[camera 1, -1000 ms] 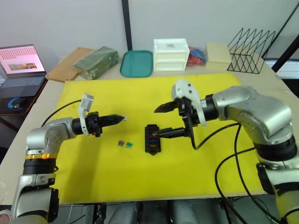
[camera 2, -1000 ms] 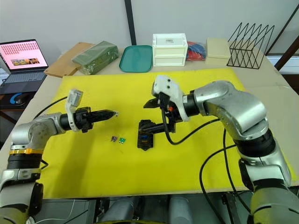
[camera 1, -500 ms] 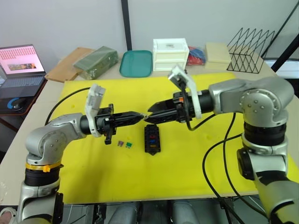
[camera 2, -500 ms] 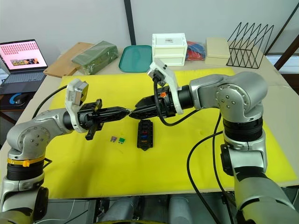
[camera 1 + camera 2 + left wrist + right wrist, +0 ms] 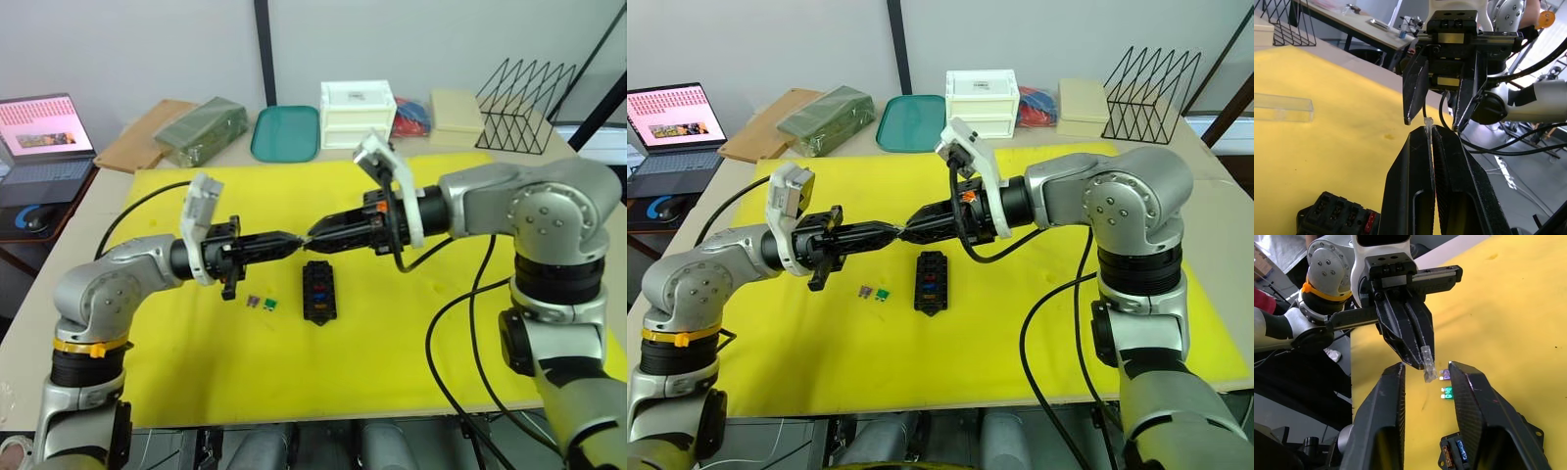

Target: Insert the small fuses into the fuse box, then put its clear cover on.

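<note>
Above yellow mat (image 5: 392,333): left gripper (image 5: 1418,363) clamped on clear fuse (image 5: 1428,364), right gripper (image 5: 1436,120) spread around it. Fuse box (image 5: 319,291) at six o'clock. Mistimed release risks dropping it.

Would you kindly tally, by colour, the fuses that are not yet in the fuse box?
purple fuse: 1, lying loose
green fuse: 1, lying loose
pale fuse: 1, pinched in the left gripper
Total: 3
</note>
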Robot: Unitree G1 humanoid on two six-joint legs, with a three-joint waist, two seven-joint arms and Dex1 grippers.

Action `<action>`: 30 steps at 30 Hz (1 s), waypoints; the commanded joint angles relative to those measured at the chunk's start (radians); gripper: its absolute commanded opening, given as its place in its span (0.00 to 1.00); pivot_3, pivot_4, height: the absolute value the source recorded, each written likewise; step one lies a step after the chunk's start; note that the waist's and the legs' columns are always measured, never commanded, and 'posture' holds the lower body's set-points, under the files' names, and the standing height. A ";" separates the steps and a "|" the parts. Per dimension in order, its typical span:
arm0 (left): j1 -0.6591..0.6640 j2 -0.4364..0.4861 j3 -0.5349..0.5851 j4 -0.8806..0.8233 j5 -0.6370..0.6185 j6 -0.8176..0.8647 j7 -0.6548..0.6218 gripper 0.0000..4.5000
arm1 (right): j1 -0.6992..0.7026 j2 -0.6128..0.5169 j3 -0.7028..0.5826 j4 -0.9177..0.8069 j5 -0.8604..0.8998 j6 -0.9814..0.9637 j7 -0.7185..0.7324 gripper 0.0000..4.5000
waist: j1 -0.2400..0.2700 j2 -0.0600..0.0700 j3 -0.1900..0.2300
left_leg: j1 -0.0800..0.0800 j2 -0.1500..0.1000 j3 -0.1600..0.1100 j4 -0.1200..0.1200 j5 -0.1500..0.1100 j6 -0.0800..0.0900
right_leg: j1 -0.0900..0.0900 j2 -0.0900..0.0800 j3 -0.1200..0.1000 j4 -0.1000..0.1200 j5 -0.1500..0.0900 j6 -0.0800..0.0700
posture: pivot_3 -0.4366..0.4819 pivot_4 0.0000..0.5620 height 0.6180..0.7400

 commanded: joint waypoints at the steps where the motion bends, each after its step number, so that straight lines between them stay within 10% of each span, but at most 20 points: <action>1: -0.013 0.014 0.007 -0.014 -0.023 -0.012 0.002 0.00 | -0.009 -0.011 0.000 -0.026 0.015 -0.026 0.000 0.37 | 0.000 0.000 0.000 | 0.000 0.000 0.000 0.000 0.000 0.000 | 0.000 0.000 0.000 0.000 0.000 0.000 | 0.48 0.27 1.00; 6: -0.011 0.016 0.006 -0.015 -0.023 -0.014 0.003 0.00 | -0.007 -0.018 0.006 -0.022 0.016 -0.040 0.001 0.37 | 0.001 0.000 0.000 | 0.000 0.000 0.000 0.000 0.000 0.000 | 0.000 0.000 0.000 0.000 0.000 0.000 | 0.48 0.27 1.00; 10: -0.010 0.017 0.003 -0.015 -0.019 -0.018 0.003 0.00 | -0.007 -0.021 0.009 -0.022 0.018 -0.051 0.004 0.11 | 0.000 0.000 0.000 | 0.000 0.000 0.000 0.000 0.000 0.000 | 0.000 0.000 0.000 0.000 0.000 0.000 | 0.48 0.27 1.00; 30: -0.012 0.014 -0.002 -0.009 -0.016 -0.026 0.020 0.00 | -0.002 -0.030 0.028 -0.030 0.027 -0.071 0.005 0.01 | 0.001 0.000 0.000 | 0.000 0.000 0.000 0.000 0.000 0.000 | 0.000 0.000 0.000 0.000 0.000 0.000 | 0.48 0.27 1.00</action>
